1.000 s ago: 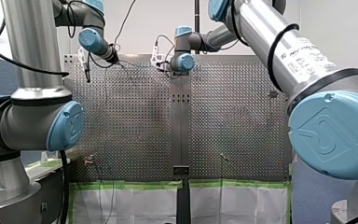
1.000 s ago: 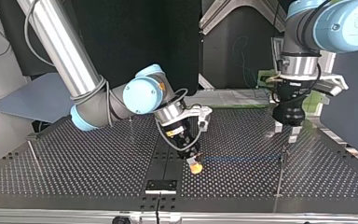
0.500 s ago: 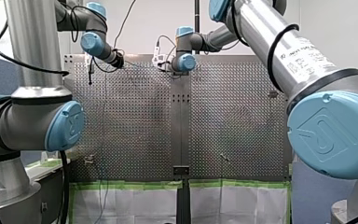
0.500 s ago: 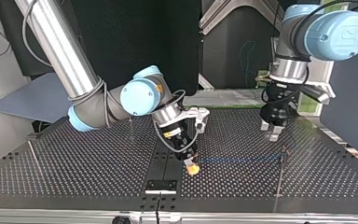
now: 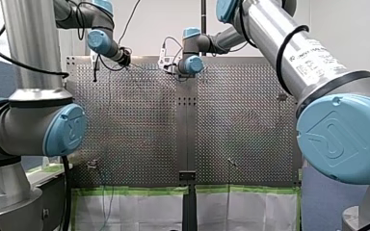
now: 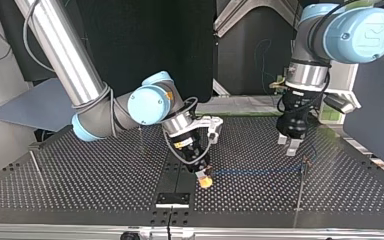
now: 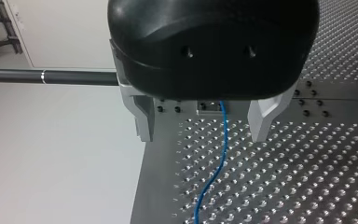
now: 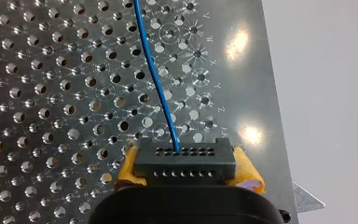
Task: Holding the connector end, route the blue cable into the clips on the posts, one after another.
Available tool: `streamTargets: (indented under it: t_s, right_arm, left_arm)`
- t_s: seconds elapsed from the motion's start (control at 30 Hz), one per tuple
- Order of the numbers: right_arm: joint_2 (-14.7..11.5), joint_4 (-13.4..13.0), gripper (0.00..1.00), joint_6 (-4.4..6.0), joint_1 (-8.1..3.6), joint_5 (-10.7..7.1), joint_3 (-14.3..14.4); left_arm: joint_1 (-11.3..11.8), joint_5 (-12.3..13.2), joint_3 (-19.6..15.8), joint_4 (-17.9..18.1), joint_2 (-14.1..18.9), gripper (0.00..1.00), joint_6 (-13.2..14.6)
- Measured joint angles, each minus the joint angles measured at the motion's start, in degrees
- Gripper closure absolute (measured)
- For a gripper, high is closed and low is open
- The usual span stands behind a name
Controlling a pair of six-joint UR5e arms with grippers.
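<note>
At the top view's near middle, my right arm's jaws are clamped on the black connector, low over the desk. The blue cable runs right from it to a thin post. Farther back, my left arm's jaws hang apart and empty above the cable.

So in the top view my right pincer sits mid-surface, toward the near edge, with the connector between its fingers. The cable runs from there toward the view's right, to a post. My left pincer hangs over the surface just behind that post.
</note>
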Motion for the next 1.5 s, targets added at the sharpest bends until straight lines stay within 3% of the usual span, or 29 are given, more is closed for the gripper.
streamTargets:
  t_s: [0.27, 0.5, 0.77, 1.3, 1.5]
  right_arm:
    - [0.1, 0.0, 1.0, 0.0, -0.05, -0.15, 0.0]
    - [0.1, 0.0, 1.0, 0.0, -0.11, -0.21, 0.0]
    - [0.1, 0.0, 1.0, 0.06, -0.33, -0.26, 0.0]
    - [0.2, 0.0, 1.0, 0.08, -0.49, -0.34, 0.0]
    - [0.2, 0.0, 1.0, 0.08, -0.5, -0.66, 0.0]
  left_arm:
    - [-2.0, -3.6, 3.4, -0.2, -2.0, 0.0, 1.3]
    - [-3.1, -6.1, 3.9, 0.6, -3.4, 0.0, 2.2]
    - [-4.6, -9.0, 4.0, 0.8, -6.7, 0.0, 5.1]
    - [-7.1, -14.3, 5.5, 3.5, -7.4, 0.0, 6.1]
    - [-8.7, -16.3, 7.0, 3.8, -9.1, 0.0, 6.5]
